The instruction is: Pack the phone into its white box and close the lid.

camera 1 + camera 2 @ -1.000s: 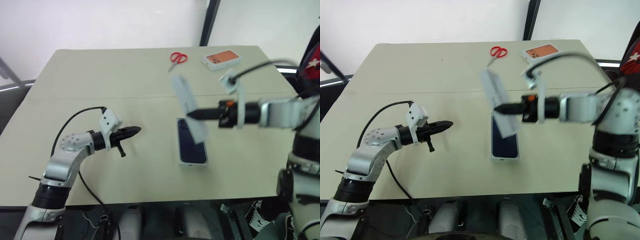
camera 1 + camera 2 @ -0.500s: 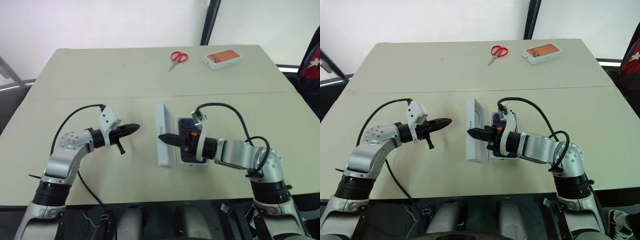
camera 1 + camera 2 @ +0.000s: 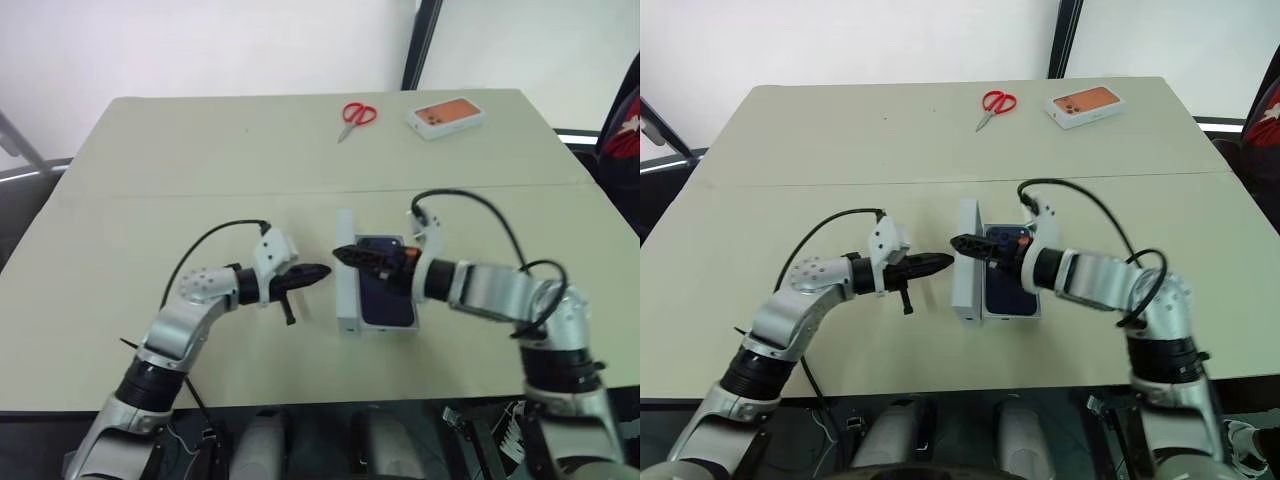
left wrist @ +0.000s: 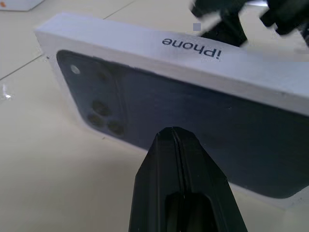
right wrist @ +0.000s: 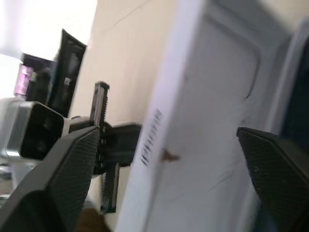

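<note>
The right gripper [image 3: 962, 242] has let go of the lid [image 3: 967, 260]; its jaws are now wide apart. The lid stands on its long edge on the desk [image 3: 840, 150], right beside the phone [image 3: 1008, 280] in the white box [image 3: 1012, 313]. The left gripper [image 3: 940, 262], jaws together, has moved in close to its printed face. The lid's long side runs away from the robot, like the phone's. It must tip over onto the box next.

left gripper [image 3: 946, 261] — fingers closed, pointing right | right gripper [image 3: 962, 243] — fingers spread, pointing left
</note>
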Action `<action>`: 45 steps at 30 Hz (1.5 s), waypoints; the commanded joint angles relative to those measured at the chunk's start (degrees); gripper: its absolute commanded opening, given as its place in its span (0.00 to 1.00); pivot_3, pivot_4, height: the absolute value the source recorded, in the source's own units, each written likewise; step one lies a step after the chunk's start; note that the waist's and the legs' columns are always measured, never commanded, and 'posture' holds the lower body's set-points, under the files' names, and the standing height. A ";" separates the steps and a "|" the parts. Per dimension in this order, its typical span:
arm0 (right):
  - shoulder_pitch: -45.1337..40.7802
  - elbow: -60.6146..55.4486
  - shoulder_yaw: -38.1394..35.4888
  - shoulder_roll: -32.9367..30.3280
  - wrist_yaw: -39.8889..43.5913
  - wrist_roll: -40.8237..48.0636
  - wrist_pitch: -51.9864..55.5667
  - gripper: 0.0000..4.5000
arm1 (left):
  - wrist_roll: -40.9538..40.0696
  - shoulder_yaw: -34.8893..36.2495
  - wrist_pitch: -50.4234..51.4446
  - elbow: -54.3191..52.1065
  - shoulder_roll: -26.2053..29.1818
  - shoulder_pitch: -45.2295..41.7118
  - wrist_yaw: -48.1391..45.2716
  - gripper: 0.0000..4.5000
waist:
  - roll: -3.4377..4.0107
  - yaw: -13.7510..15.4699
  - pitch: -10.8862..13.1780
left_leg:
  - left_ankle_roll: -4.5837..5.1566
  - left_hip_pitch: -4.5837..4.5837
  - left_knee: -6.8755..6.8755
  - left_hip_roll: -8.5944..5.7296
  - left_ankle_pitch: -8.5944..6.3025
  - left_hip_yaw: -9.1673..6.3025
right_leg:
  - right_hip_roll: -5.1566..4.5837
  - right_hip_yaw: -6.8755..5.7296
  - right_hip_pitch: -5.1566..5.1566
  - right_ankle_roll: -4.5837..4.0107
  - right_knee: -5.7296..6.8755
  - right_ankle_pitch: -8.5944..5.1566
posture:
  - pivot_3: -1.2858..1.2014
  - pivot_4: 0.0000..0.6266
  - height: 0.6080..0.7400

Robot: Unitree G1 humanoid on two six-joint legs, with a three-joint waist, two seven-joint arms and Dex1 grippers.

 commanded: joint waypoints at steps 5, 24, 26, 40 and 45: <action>-5.04 -4.58 -0.13 -19.21 24.91 -26.92 0.41 0.99 | 1.47 -3.51 0.86 0.44 -5.82 -4.60 1.74 0.00 | 0.10 0.15 0.06 | 0.02 0.00 -0.02 0.00 -0.01 -0.02 | 0.03 -0.06 0.05 0.00 -0.08 0.00 | 0.52 0.24 1.00; 4.71 -12.12 10.49 -27.60 58.95 -76.32 -18.20 0.46 | -0.31 6.04 9.38 -5.15 3.45 -4.20 3.58 0.00 | 0.14 0.03 0.07 | 0.01 0.05 -0.03 0.01 -0.01 -0.03 | 0.04 -0.03 0.02 0.01 -0.04 0.00 | 0.52 0.24 1.00; 5.13 -12.95 11.36 -27.92 61.39 -79.41 -20.01 0.22 | -0.47 5.71 10.80 -6.74 6.69 -2.31 1.76 0.00 | 0.13 0.17 0.07 | 0.01 0.05 -0.03 -0.01 -0.01 -0.02 | 0.01 -0.02 0.04 0.01 -0.08 -0.01 | 0.52 0.24 1.00; 6.57 -14.99 18.82 -24.44 71.38 -95.89 -28.20 0.01 | 0.13 -5.19 28.78 -12.05 4.86 -2.50 6.01 0.00 | 0.12 0.08 0.08 | 0.00 0.05 0.01 -0.03 0.00 -0.05 | -0.02 -0.04 0.07 0.01 -0.06 -0.01 | 0.52 0.24 1.00; 6.99 -16.02 19.24 -22.56 72.56 -98.09 -27.68 0.01 | 0.57 -5.43 30.12 -10.23 0.91 -4.03 9.62 0.00 | 0.11 0.13 0.08 | 0.00 0.05 0.02 -0.04 0.00 -0.06 | -0.02 -0.04 0.07 0.01 -0.05 -0.01 | 0.52 0.24 1.00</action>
